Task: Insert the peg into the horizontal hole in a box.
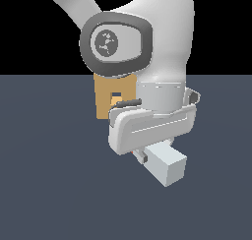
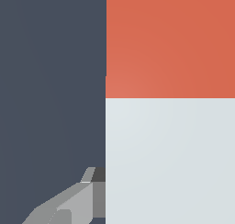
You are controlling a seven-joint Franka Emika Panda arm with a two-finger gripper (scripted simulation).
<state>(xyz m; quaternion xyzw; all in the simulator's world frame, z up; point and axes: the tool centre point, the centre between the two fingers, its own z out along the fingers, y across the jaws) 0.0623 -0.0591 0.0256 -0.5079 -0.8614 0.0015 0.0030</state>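
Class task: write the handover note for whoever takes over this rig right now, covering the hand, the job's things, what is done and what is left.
Hand: one finger shows beside the peg; whether it grips, cannot tell.
Peg: fills the wrist view, red-orange end and white rest; white part visible in the exterior view.
Box: behind the arm, hole empty.
Done: nothing inserted.
Left: align peg with hole, insert.

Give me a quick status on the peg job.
Jaws partly hidden, grip unconfirmed. Peg fills wrist view, beside one finger. Box behind arm, hole partly visible.
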